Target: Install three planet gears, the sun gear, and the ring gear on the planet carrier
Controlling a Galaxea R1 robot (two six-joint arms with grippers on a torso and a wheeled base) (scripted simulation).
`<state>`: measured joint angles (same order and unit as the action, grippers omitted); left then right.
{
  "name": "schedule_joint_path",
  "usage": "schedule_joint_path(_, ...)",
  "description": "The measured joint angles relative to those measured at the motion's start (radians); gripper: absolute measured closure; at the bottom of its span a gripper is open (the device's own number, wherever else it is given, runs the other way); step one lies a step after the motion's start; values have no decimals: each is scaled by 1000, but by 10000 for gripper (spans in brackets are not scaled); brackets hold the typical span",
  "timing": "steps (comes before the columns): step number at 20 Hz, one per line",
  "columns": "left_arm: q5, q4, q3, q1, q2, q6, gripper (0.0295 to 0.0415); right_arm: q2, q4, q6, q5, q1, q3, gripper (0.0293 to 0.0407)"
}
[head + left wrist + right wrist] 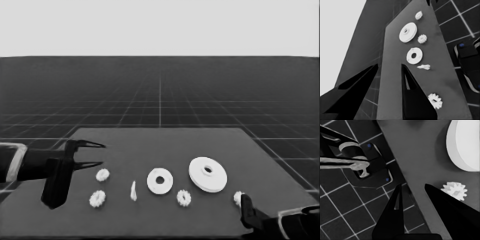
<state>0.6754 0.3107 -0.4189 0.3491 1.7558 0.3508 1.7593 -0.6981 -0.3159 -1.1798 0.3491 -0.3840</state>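
Gears lay scattered along the near half of the dark table [210, 145], none of them in either claw. The left gripper [97, 154] hung over the table's left end with its two fingers parted and nothing between them. Just past its fingertips and a little nearer the camera sat one planet gear [102, 174], clear of the fingers; a second planet gear [97, 198] lay nearer still, just beside the first. Farther from that claw, toward the middle of the table, stood the thin white piece [133, 191], tilted, and beyond it the smaller round part [160, 181], lying flat with its dark centre hole showing. A third planet gear [184, 198] rested just beside the smaller round part on the near side, apart from it. The larger round part [207, 174] lay beyond, close to the smaller one without touching it.

The right gripper [412, 188] waited at the table's near right corner, fingers spread and empty, one over the floor's grid and one over the table's edge. A fourth planet gear [454, 190] lay on the table just beside the outer face of one finger, not between the two. The larger round part's thick edge [465, 143] showed farther off from that claw, beyond the gear.
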Motion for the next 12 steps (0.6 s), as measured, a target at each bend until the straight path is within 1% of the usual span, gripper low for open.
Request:
schedule_joint_path(1, 49, -73, 71, -71, -3, -3, 415, 14, 76, 3, 23, 54, 53, 407)
schedule_joint_path(2, 30, -44, 43, -45, -2, -2, 414, 8, 45, 2, 14, 34, 29, 392)
schedule_joint_path(3, 18, -26, 25, -29, -1, -1, 396, 5, 26, 1, 8, 22, 16, 363)
schedule_joint_path(4, 11, -15, 15, -20, -1, -1, 364, 3, 16, 1, 4, 15, 8, 332)
schedule_joint_path(5, 353, 443, -118, -243, 94, -486, 327, 1, 9, 0, 2, 11, 3, 320)
schedule_joint_path(6, 685, 373, -305, -302, 271, -940, 307, 1, 6, 0, 1, 9, 1, 317)
schedule_joint_path(7, 770, 167, -522, -310, 395, -1137, 311, 0, 4, 0, 1, 7, -1, 316)
schedule_joint_path(8, 777, 26, -698, -317, 467, -1211, 318, 0, 2, 0, 0, 7, -2, 315)
schedule_joint_path(9, 777, -60, -824, -323, 513, -1233, 322, 0, 2, 0, 0, 6, -2, 315)
schedule_joint_path(10, 778, -112, -910, -327, 544, -1238, 324, 0, 1, 0, 0, 6, -2, 315)
schedule_joint_path(12, 782, -161, -1003, -331, 578, -1233, 326, 0, 1, 0, 0, 6, -3, 315)
